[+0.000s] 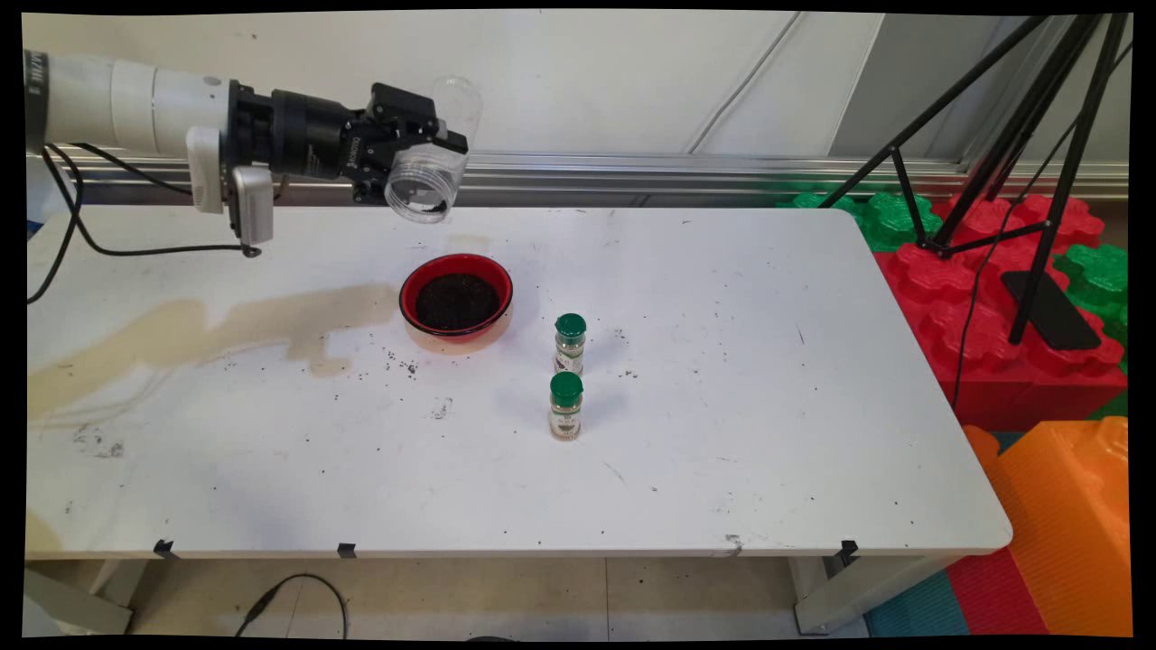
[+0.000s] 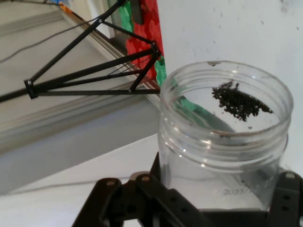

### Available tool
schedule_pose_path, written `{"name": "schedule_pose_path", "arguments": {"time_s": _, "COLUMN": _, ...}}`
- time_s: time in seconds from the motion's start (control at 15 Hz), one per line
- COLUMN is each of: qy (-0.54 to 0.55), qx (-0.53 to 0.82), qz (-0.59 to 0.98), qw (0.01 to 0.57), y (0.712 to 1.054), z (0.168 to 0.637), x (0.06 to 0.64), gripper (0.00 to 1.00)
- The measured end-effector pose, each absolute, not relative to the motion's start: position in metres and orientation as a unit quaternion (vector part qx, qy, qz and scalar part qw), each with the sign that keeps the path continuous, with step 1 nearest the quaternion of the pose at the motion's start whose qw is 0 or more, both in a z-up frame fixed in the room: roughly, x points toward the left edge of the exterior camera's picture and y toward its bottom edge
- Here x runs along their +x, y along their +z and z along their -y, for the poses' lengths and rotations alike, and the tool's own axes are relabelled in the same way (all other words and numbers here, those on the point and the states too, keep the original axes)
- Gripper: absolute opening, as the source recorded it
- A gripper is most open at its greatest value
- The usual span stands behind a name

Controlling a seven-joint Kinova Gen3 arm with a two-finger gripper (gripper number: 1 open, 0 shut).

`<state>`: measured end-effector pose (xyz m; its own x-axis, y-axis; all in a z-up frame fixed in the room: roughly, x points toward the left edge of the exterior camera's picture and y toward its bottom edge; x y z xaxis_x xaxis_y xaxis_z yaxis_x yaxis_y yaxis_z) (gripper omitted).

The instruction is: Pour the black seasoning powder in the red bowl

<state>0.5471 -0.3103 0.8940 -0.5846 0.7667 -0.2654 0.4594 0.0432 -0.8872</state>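
Observation:
My gripper (image 1: 424, 153) is shut on a clear plastic jar (image 1: 423, 185), held tilted high above the table's far side with its open mouth turned down and toward the camera. In the hand view the clear plastic jar (image 2: 222, 137) fills the space between the fingers, and a small clump of dark grains (image 2: 240, 103) clings inside near its mouth. Below and slightly right of the jar stands a red bowl (image 1: 456, 300) filled with dark grains. Two small spice bottles with green caps (image 1: 570, 343) (image 1: 565, 405) stand upright to the right of the bowl.
The beige shadow of my arm spreads across the white table (image 1: 722, 433) left of the bowl, with dark grains scattered around. A black tripod (image 1: 1011, 153) stands beyond the table's right end over red and green foam blocks (image 1: 975, 298). An orange block (image 1: 1066, 524) sits at the near right.

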Motion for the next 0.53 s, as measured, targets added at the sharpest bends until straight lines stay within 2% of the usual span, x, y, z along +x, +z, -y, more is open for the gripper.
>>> {"name": "schedule_pose_path", "arguments": {"time_s": 0.53, "qy": 0.485, "qx": -0.304, "qz": 0.78, "qw": 0.253, "y": 0.915, "z": 0.297, "x": 0.542, "gripper": 0.0}}
